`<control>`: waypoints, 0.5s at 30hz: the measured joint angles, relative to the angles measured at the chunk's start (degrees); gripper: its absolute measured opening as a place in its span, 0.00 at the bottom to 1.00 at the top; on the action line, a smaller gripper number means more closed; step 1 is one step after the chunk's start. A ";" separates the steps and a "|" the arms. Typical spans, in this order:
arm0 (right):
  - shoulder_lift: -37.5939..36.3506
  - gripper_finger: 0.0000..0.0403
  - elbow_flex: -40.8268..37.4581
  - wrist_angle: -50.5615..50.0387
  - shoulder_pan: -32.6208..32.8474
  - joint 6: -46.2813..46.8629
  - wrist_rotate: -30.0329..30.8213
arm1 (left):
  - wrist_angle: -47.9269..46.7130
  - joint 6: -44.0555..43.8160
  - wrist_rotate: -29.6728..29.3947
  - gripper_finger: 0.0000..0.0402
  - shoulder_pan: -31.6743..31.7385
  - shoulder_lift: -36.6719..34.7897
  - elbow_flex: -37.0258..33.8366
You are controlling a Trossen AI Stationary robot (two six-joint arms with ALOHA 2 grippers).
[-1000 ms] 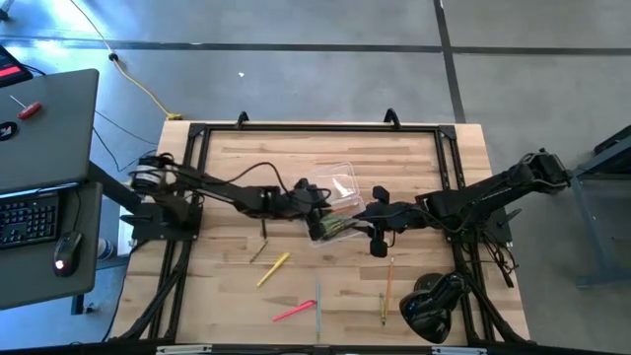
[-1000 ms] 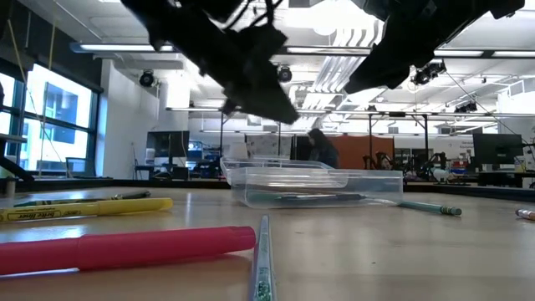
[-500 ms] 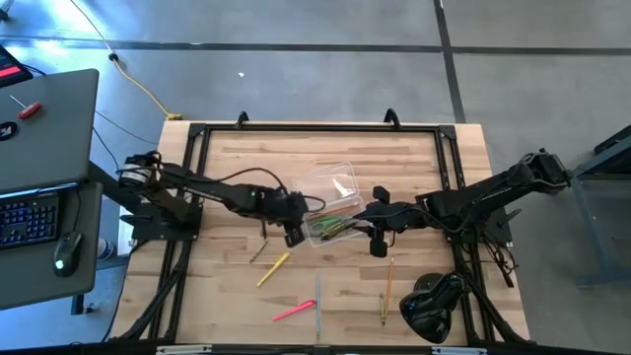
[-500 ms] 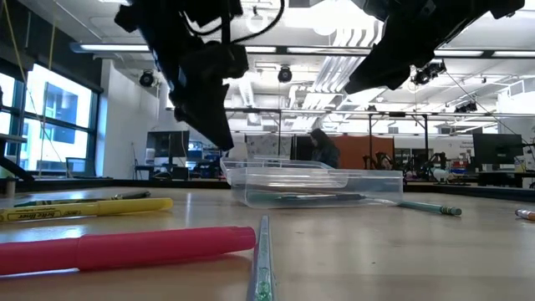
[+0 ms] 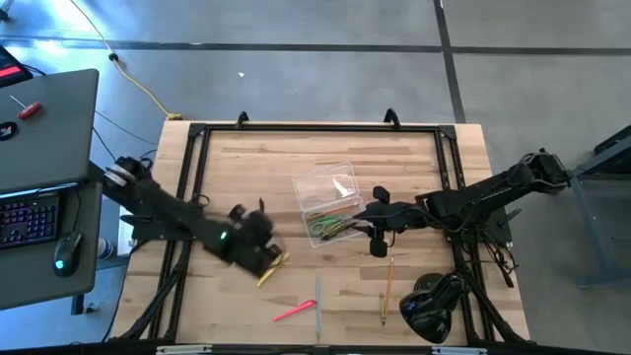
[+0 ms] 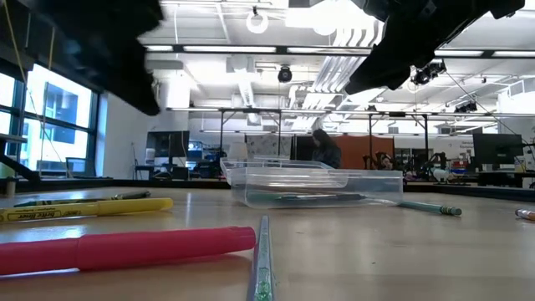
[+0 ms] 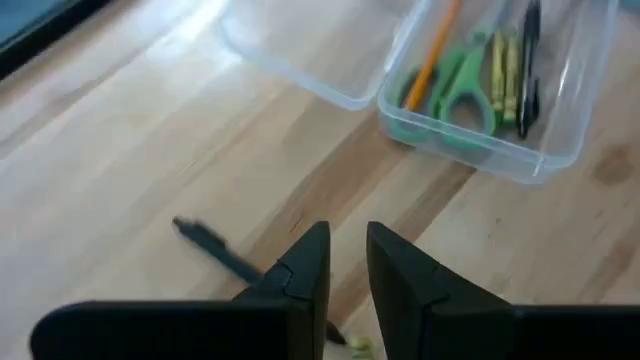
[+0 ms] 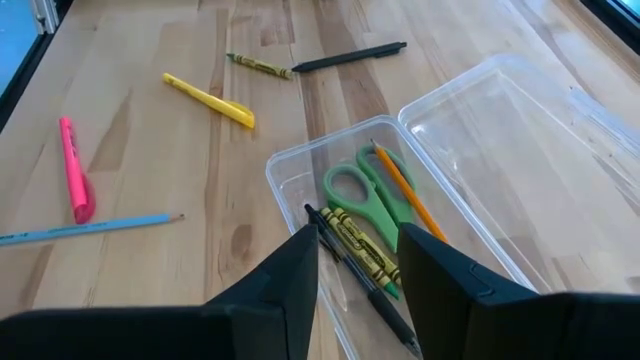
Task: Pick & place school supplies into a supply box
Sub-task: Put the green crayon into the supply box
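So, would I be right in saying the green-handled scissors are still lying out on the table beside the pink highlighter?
Not quite. The green-handled scissors are already inside the supply box, next to an orange pencil, as the right wrist view shows. The pink highlighter does lie out on the table.

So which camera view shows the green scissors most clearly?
The right wrist view: the green scissors lie unobstructed in the supply box, handles visible. The left wrist view shows them too, slightly blurred. The high view gives only a small green patch, and the low view does not show them clearly.
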 joint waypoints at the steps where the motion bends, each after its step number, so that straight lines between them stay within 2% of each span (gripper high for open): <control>1: 0.00 0.29 0.00 0.00 0.00 -0.02 0.00 | 0.84 -4.53 -2.32 0.25 -2.26 0.03 -1.11; 3: 0.00 0.29 0.00 0.00 0.00 -0.03 0.02 | 3.31 -11.17 -5.34 0.25 -6.24 0.05 -3.62; 7: 0.00 0.29 0.00 0.00 0.00 -0.07 0.02 | 8.52 -17.59 -7.26 0.25 -11.18 0.09 -8.27; 12: 0.00 0.29 0.00 -0.02 0.01 -0.07 0.02 | 16.41 -18.95 -10.29 0.25 -14.18 0.43 -13.15; 15: 0.00 0.29 0.00 -0.02 0.00 -0.07 0.02 | 17.91 -18.53 -11.08 0.25 -15.00 1.26 -15.81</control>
